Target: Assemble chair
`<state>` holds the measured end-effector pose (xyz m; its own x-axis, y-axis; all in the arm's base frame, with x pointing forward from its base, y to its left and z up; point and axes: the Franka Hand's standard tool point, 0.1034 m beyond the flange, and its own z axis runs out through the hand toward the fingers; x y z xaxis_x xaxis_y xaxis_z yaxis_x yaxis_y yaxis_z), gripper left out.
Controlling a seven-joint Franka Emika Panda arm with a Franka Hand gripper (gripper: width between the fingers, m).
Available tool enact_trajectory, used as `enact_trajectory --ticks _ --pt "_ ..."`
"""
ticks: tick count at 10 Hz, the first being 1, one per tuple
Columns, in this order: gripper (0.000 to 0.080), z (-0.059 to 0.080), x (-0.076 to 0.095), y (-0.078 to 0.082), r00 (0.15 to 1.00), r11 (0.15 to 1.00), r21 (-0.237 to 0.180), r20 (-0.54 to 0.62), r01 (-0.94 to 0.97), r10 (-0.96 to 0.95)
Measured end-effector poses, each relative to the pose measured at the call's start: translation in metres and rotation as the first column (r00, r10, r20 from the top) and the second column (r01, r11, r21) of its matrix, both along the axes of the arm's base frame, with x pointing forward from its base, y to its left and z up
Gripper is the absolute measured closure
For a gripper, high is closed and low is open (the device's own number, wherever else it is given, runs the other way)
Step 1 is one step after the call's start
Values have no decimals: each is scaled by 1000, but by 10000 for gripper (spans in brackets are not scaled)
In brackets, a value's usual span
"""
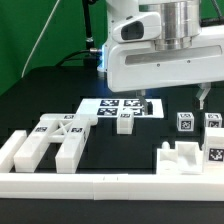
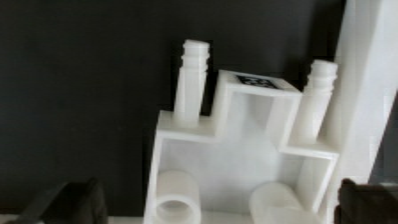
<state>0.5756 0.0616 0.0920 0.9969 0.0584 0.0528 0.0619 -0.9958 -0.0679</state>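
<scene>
The chair lies in loose white tagged pieces. A large piece with a cross brace [image 1: 50,140] sits at the exterior view's left, and a small block [image 1: 125,122] lies by the marker board [image 1: 120,105]. Small tagged blocks [image 1: 185,122] [image 1: 213,125] and a notched piece [image 1: 180,158] lie at the exterior view's right. My gripper [image 1: 173,100] hangs open above the table. In the wrist view the gripper [image 2: 217,200] stands open over a white piece with two upright pegs and a tag [image 2: 249,120]. Its dark fingers [image 2: 71,202] flank that piece's near end without closing on it.
A long low white border bar [image 1: 100,185] runs along the front of the black table. The big white arm fills the upper part of the exterior view's right and hides what lies behind it. A green backdrop stands behind.
</scene>
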Motion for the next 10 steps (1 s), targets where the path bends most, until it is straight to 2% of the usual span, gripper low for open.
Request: enact_trajectory --ticks 1,2,3,4,5,7,8,9,10 --pt "150 -1 -4 -1 1000 1000 3 -29 0 0" --pt "150 -6 -11 -14 998 1000 -4 -50 -26 26" --pt "150 -9 -30 -35 989 1000 -14 -145 -23 20" --pt "150 -7 -48 -56 959 1000 -31 -283 -3 -6" --pt "150 -6 -46 -62 940 999 -38 -339 20 -32" --pt "150 -8 -50 -58 878 1000 -31 -479 2 -17" --pt "150 -9 -48 -58 862 1000 -31 -506 0 -15" --pt "150 -10 -57 -59 817 1000 -26 -577 -2 -13" --pt "150 -22 -67 -71 754 1000 -28 -656 12 -27"
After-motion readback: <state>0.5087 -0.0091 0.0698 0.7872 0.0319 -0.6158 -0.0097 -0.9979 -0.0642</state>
